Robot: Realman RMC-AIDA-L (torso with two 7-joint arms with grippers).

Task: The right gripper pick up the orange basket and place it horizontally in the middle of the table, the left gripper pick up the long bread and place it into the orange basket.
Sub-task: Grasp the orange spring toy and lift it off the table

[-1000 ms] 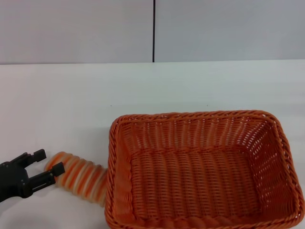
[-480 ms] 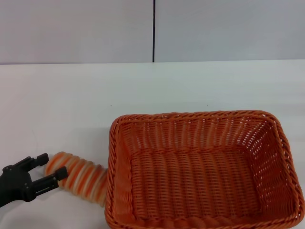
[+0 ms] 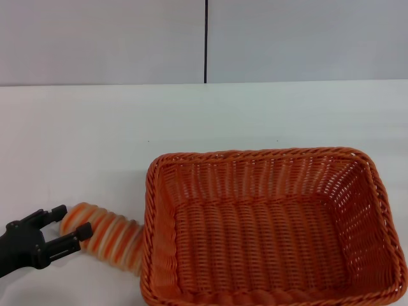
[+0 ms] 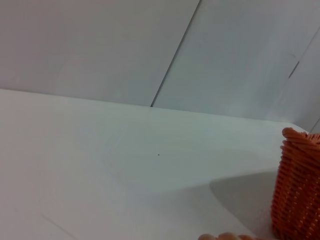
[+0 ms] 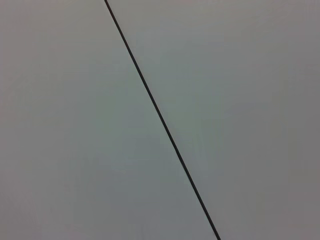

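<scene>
The orange basket [image 3: 271, 226] lies flat on the white table [image 3: 191, 121], at the front right of the head view, with nothing inside. The long bread [image 3: 108, 234], striped orange and cream, lies on the table with one end against the basket's left wall. My left gripper [image 3: 70, 224] is open at the bread's far left end, one black finger on each side of that tip. In the left wrist view a corner of the basket [image 4: 298, 187] and a sliver of the bread [image 4: 227, 236] show. My right gripper is out of view; its wrist camera faces the grey wall.
A grey wall [image 3: 204, 38] with a dark vertical seam [image 3: 206, 41] stands behind the table. Bare white tabletop stretches behind and to the left of the basket.
My left gripper has dropped slightly lower and shifted a little toward the front edge, still straddling the bread's left tip. Basket and bread have stayed in place.
</scene>
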